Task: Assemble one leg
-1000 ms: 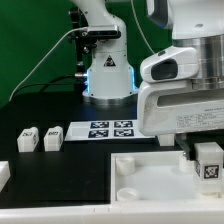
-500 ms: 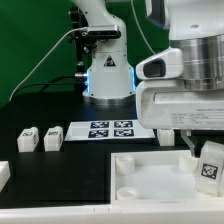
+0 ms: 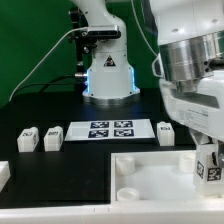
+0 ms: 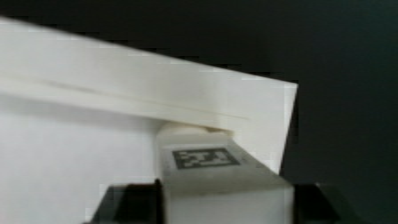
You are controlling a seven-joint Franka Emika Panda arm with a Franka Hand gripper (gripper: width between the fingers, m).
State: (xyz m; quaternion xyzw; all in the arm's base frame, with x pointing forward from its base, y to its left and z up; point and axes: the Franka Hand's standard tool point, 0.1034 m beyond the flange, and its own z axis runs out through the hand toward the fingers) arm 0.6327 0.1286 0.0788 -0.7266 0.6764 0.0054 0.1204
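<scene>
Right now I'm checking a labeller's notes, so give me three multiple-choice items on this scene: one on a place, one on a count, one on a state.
1. Where is the leg that the pincer has?
A. far off on the exterior view's left
B. at the tray, toward the exterior view's right
C. in the middle at the back

2. How many tags does the marker board carry?
A. two
B. four
C. six

3. How is the pincer?
A. open
B. shut on nothing
C. shut on the leg

Answers:
1. B, the leg hangs at the tray's end on that side.
2. B, the tags form a two-by-two set.
3. C, the wrist view shows a dark finger at each side of the leg.
</scene>
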